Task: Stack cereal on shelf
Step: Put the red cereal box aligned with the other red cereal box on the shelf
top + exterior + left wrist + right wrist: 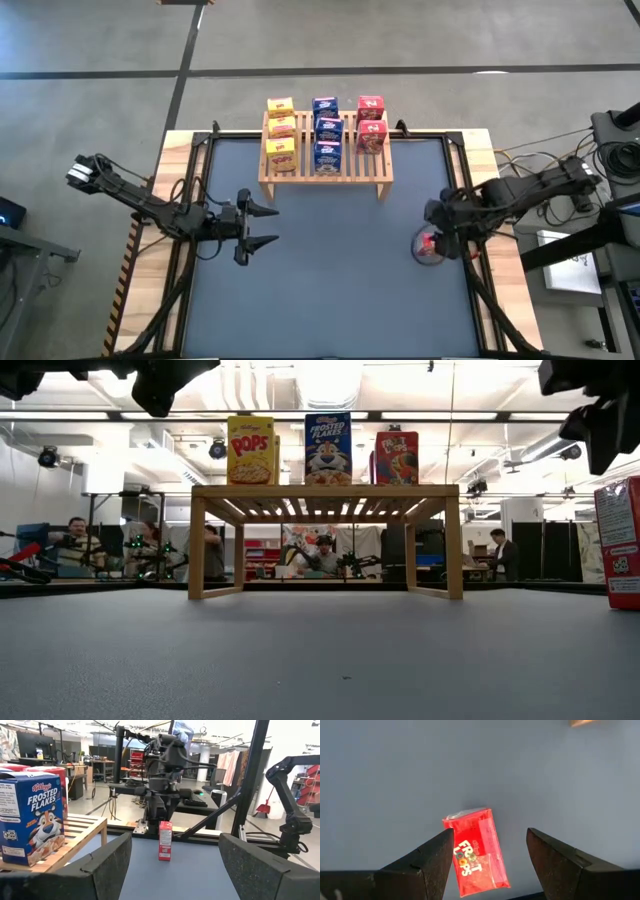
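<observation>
The wooden rack [325, 180] stands at the table's far middle. On its slats stand three yellow boxes [281, 130], three blue boxes [326, 130] and two red boxes [371, 122]. One more red box [428, 246] stands upright on the tabletop near the right edge, also seen in the left wrist view [165, 840]. My right gripper [490, 837] hangs open over that red box [475, 852], with a finger on either side and no contact that I can see. My left gripper [268, 226] is open at the table's left middle, pointing right.
Dark blue-grey tabletop [330, 290] lies bare between the two arms and in front of the rack. The rack's front right corner [380, 170] holds no box. Black frame rails [200, 160] run along the table's sides. People sit in the room behind [75, 540].
</observation>
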{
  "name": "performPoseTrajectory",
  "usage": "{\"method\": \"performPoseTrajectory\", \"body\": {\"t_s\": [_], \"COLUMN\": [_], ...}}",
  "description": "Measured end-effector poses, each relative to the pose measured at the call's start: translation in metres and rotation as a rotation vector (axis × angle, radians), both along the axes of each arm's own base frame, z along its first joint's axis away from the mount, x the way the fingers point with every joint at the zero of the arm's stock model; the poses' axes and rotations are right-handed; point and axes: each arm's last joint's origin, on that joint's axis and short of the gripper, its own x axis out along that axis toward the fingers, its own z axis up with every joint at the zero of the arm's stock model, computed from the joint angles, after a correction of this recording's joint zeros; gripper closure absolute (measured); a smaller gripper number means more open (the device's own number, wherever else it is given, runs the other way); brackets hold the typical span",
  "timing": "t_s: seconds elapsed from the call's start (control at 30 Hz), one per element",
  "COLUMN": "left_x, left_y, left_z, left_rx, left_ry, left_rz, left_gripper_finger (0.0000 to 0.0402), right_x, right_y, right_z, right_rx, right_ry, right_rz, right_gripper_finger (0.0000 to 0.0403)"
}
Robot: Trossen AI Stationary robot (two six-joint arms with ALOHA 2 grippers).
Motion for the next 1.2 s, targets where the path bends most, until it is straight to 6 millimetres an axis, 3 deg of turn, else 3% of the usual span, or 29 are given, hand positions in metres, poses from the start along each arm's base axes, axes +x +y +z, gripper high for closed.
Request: {"method": "performPoseTrajectory", "body": {"t_s": [0.3, 0.67, 1.03, 1.2], "left_x": [0.0, 0.004, 0.004, 0.004], "left_y": [0.0, -0.002, -0.002, -0.002], "left_z": [0.0, -0.005, -0.005, -0.005], "left_rx": [-0.001, -0.012, -0.012, -0.012], "left_ry": [0.0, 0.027, 0.026, 0.026], "left_rz": [0.0, -0.002, -0.002, -0.002], "left_gripper_finger": [0.0119, 0.0119, 0.0119, 0.0119], "right_x": [0.009, 0.02, 0.014, 0.013], "right_y": [0.023, 0.029, 0.027, 0.026], "right_z": [-0.016, -0.035, -0.026, -0.021], "right_rx": [-0.068, -0.117, -0.083, -0.058], "right_ry": [0.088, 0.194, 0.115, 0.054], "right_rz": [0.074, 0.075, 0.07, 0.07], "right_gripper_finger": [0.0165, 0.0167, 0.0244, 0.026]}}
